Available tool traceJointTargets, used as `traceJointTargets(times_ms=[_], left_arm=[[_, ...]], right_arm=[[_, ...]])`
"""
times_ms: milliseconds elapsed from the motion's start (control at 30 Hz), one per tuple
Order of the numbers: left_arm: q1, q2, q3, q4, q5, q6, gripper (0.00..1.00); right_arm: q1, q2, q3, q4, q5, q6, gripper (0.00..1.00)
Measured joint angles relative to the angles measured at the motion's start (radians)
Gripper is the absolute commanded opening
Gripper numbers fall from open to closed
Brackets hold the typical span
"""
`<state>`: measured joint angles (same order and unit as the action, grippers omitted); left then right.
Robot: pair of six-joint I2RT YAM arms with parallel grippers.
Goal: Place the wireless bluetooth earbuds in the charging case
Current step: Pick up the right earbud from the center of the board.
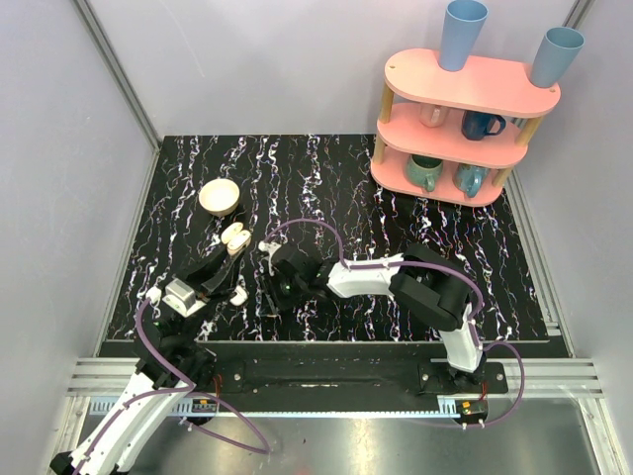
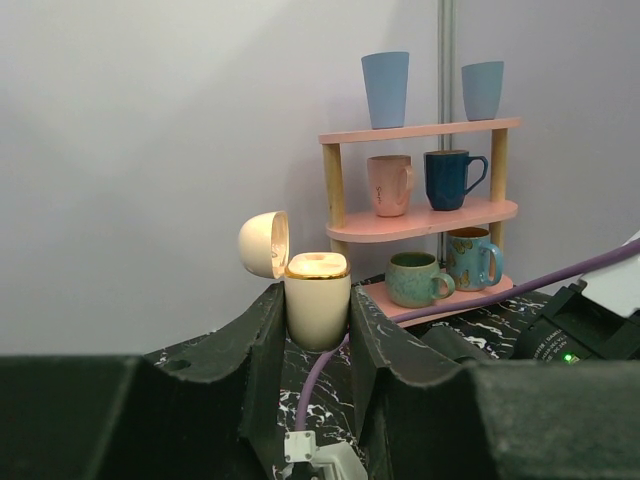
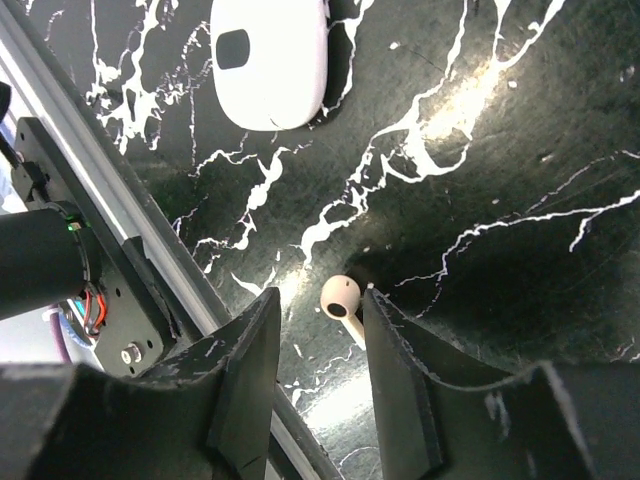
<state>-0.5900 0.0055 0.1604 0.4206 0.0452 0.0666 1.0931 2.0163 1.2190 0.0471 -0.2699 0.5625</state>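
Between parted fingers [image 3: 245, 370] of the right hand [image 3: 318, 302], white earbud [image 3: 340, 296] (glossy, stemmed), left hand [image 2: 315, 312] grasping case [image 2: 318, 285]

Cream case [image 2: 318, 300], white earbud [image 3: 340, 297], black white-veined tabletop [image 3: 500, 180], pink shelf [image 2: 420, 224].

No legible text, brand, number or sign anywhere. Faint pale marks on the dark housing [image 2: 560, 345] next to a green light in the left wrist view, too blurred to read. Small tags [image 1: 205, 405] at the arm bases in the top view, too small to make out.
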Motion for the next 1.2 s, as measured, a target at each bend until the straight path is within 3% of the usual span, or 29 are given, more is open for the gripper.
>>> traceJointTargets(times_ms=[133, 333, 567, 833, 1200], left_arm=[[0.0, 0.0, -0.004, 0.004, 0.0, -0.002, 0.0], [0.0, 0.0, -0.006, 0.016, 0.0, -0.008, 0.0], [0.0, 0.0, -0.006, 0.025, 0.0, -0.008, 0.0], [0.0, 0.0, -0.006, 0.033, 0.0, -0.008, 0.0], [0.0, 0.0, -0.006, 0.045, 0.0, -0.011, 0.0]], right_arm=[[0.0, 0.003, 0.003, -0.019, 0.009, 0.001, 0.45], [0.001, 0.005, 0.008, -0.036, 0.025, 0.0, 0.34], [0.001, 0.01, 0.019, -0.056, 0.029, -0.006, 0.33], [0.001, 0.013, 0.037, -0.073, 0.043, -0.016, 0.42], [0.001, 0.017, 0.054, -0.098, 0.053, -0.019, 0.38]])
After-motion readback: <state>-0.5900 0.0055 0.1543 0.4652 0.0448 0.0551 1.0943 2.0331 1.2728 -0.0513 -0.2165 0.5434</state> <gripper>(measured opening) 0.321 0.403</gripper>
